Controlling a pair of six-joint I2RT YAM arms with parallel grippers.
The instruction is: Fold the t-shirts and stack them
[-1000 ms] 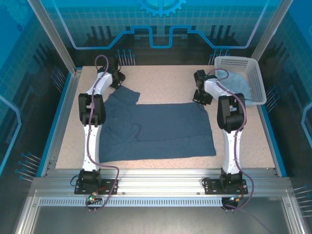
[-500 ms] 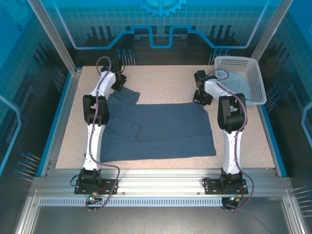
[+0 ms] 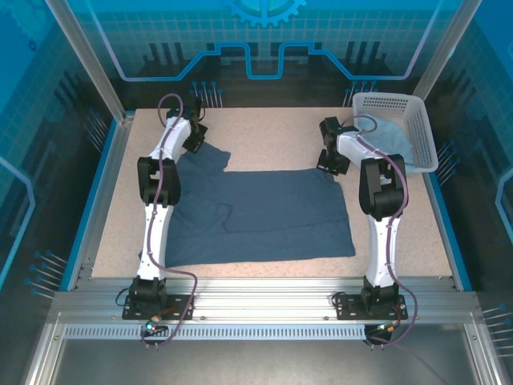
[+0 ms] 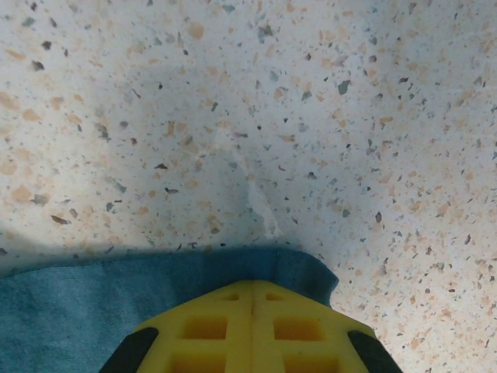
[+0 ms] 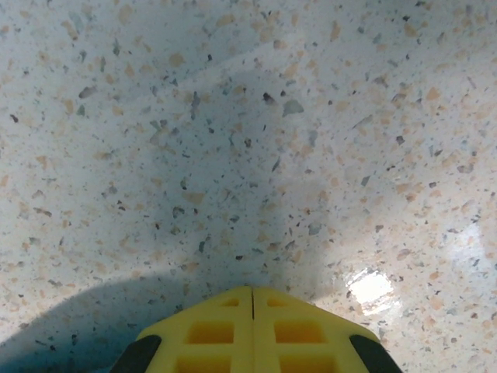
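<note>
Spread flat across mid-worktop (image 3: 272, 136): dark slate-blue t-shirt (image 3: 256, 212). At its far-left edge, left end effector (image 4: 252, 286) clenched on the cloth. By its far-right corner, right end effector (image 5: 251, 291) clenched, hold on cloth unclear. In far-right basket (image 3: 388, 98): pale blue t-shirt (image 3: 393, 144).

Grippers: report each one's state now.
Left gripper: shut on the edge of the dark blue t-shirt.
Right gripper: shut; whether it pinches that shirt cannot be told.

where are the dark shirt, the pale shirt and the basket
dark shirt (image 3: 272, 212), top view, middle of its body
pale shirt (image 3: 397, 148), top view, its crumpled middle
basket (image 3: 426, 132), top view, right wall
</note>
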